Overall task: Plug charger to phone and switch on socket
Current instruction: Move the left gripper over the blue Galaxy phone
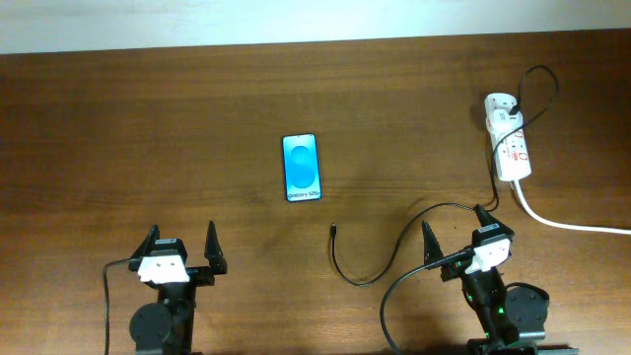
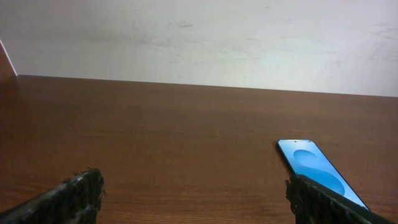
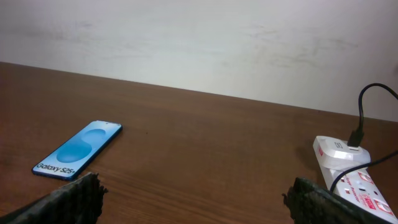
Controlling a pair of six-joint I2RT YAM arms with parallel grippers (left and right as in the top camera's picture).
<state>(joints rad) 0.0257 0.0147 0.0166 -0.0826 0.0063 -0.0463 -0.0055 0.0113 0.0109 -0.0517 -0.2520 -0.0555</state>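
The phone (image 1: 302, 168) lies flat mid-table, blue screen up; it also shows in the left wrist view (image 2: 318, 170) and the right wrist view (image 3: 79, 149). The white socket (image 1: 509, 136) lies at the far right, and shows in the right wrist view (image 3: 348, 171). The thin black charger cable (image 1: 394, 248) is plugged into the socket and loops across the table; its connector tip (image 1: 334, 231) lies below the phone. My left gripper (image 1: 180, 241) is open and empty near the front edge, left of the phone. My right gripper (image 1: 455, 228) is open and empty over the cable loop.
The socket's thick white cord (image 1: 567, 223) runs off the right edge. A pale wall (image 2: 199, 37) borders the table's far side. My arms' own black cables hang by each base at the front edge.
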